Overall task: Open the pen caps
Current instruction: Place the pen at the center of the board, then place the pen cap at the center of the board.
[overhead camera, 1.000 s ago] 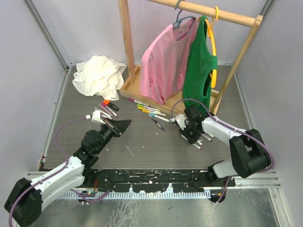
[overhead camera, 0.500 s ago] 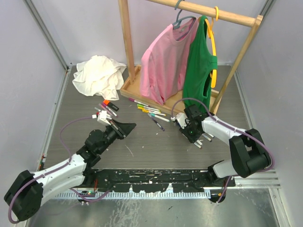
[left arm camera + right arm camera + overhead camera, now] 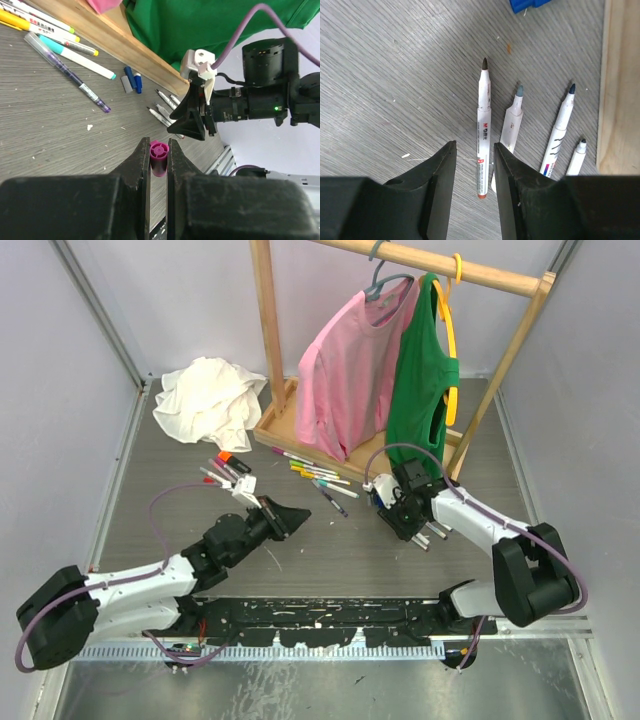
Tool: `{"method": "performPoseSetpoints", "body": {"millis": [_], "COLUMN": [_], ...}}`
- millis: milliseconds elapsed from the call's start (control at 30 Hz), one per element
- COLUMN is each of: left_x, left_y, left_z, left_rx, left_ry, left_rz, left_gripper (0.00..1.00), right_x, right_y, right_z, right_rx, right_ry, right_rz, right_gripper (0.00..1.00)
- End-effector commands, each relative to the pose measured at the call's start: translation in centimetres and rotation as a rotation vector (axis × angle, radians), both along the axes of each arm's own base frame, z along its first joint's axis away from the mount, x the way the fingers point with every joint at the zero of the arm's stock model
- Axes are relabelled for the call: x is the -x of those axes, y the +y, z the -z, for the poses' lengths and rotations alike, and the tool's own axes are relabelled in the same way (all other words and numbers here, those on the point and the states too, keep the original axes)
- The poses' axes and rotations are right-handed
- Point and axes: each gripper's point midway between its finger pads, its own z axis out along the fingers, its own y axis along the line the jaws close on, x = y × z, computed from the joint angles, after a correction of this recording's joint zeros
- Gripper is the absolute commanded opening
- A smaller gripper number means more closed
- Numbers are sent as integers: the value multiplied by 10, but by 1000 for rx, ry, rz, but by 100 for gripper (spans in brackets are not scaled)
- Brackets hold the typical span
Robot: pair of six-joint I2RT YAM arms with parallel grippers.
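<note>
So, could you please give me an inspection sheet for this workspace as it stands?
Surface: grey wood-grain table, white specks on it.
Job's things: purple cap gripped; four uncapped pens in a row; other pens by the rack; blue caps loose.
Clutter: white cloth; wooden rack with pink shirt and green shirt.
Grippers: left gripper shut on cap; right gripper open, astride one uncapped pen.
Cables: purple cables loop off both arms.
Surroundings: grey walls.
</note>
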Motion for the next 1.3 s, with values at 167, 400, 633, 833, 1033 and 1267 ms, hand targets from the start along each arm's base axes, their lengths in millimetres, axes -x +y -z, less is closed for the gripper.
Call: {"method": "performPoseSetpoints", "body": {"millis": [167, 400, 633, 833, 1033, 1267], "left_x": [-17, -26, -39, -53, -67, -76], "left_y": [-37, -67, -97, -129, -145, -157], "left_z": [0, 30, 63, 85, 98, 112], "left_rx": [-77, -191, -351, -454, -535, -560], "left_ry": [21, 134, 273, 333, 345, 373], "left_rz": [-44, -67, -97, -82, -97, -90], "left_gripper": [0, 0, 0, 0, 0, 4], "right_x": [-19, -38, -45, -45, -45, -45], "right_y": [15, 7, -3, -5, -5, -5], "right_z": [-33, -64, -72, -72, -74, -74], "right_rx": [-86, -104, -106, -103, -108, -109], "right_ry": [-114, -270, -314, -316, -322, -325], "right_rz": [-24, 30, 76, 83, 85, 84], "right_gripper": [42, 44, 46, 47, 47, 48]}}
